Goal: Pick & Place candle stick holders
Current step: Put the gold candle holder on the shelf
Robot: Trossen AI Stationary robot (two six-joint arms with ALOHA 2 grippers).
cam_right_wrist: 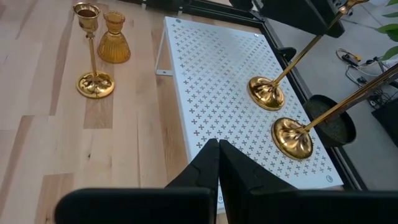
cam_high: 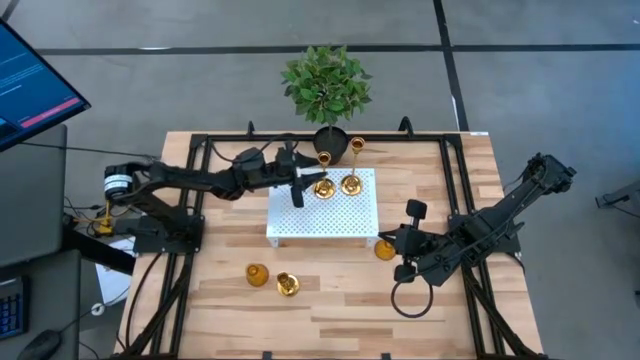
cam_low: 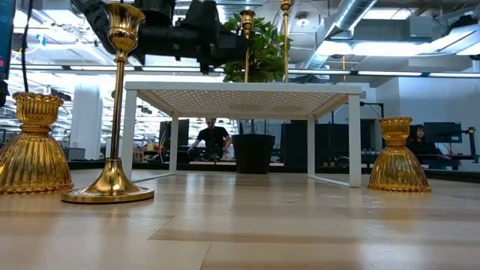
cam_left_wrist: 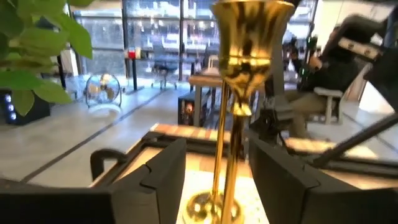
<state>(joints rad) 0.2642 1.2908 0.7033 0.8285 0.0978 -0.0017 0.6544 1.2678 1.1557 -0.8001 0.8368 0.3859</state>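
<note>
Wooden table (cam_high: 330, 300) carries a white tray (cam_high: 335, 225). Nearest, the right gripper (cam_right_wrist: 217, 149) rests pressed together over the tray's edge. Beyond it, 2 tall candle stick holders (cam_high: 350, 183) stand on the tray; the left gripper (cam_left_wrist: 214, 165), spread wide, straddles 1 stem without touching.

Dark jointed arms, black angular jaws.

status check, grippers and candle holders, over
Left gripper over white tray, jaws open around a tall holder. Right gripper shut, idle beside tray. Nothing blocking.
</note>
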